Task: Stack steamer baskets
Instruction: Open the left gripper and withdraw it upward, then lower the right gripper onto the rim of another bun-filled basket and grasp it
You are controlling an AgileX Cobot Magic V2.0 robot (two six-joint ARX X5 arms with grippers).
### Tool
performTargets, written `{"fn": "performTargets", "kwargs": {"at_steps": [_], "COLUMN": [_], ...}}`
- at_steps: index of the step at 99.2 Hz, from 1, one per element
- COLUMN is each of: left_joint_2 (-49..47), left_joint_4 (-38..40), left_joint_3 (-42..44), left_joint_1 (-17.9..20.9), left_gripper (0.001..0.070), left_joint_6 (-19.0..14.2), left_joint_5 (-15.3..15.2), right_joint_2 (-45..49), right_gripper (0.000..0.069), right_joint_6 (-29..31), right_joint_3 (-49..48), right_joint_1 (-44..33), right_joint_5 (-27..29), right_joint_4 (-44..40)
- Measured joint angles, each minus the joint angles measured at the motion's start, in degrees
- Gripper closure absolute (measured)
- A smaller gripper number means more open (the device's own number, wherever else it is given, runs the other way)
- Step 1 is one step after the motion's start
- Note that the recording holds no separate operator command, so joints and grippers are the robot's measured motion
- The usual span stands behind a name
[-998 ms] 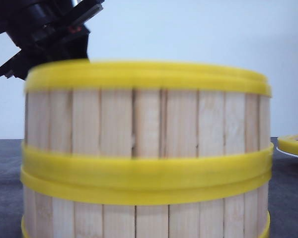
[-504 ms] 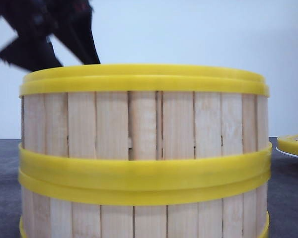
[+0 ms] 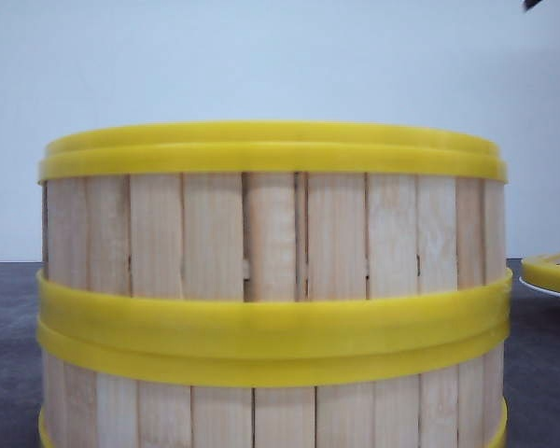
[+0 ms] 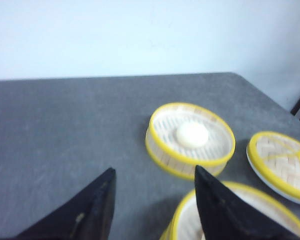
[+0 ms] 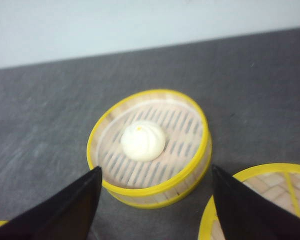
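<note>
Two stacked steamer baskets (image 3: 271, 280): filled the front view close to the camera, the lower one cut off by the frame's bottom edge; pale vertical wooden slats, thick bright yellow rims meeting in a double band.
Third steamer basket (image 5: 150, 147): stood alone on the grey table (image 4: 65, 125), round, slatted floor, yellow rim; hidden from the front view behind the stack.
Bun (image 5: 143, 140): white, rounded, pleated on top, lay in the middle of that lone basket.
Lid (image 4: 282, 165): woven pale strips with a yellow rim, beside the lone basket, cut off at the frame edge; a white rim showed beneath it.
Left gripper (image 4: 155, 210): dark tapered fingers spread apart, nothing between them; a yellow-rimmed basket edge (image 4: 187, 220) partly hidden behind one finger.
Right gripper (image 5: 155, 210): fingers wide apart, empty, above the table near the lone basket; the fingers showed as dark tapered shapes.
</note>
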Motion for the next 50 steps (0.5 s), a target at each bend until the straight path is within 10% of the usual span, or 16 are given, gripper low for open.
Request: {"fn": "performTargets", "kwargs": {"at_steps": [50], "left_joint_2": [-15.4], "left_joint_4": [-11.3], "left_joint_3": [-5.0], "left_joint_1": [0.0], "left_gripper": [0.0414], "left_joint_6": [-3.2], "left_joint_5": [2.3], "right_joint_2": [33.2], "right_gripper": [0.0274], "right_joint_6": [0.7], "right_joint_3": [11.6], "right_joint_1": [0.0], "right_joint_5": [1.5], "right_joint_4": [7.0]}}
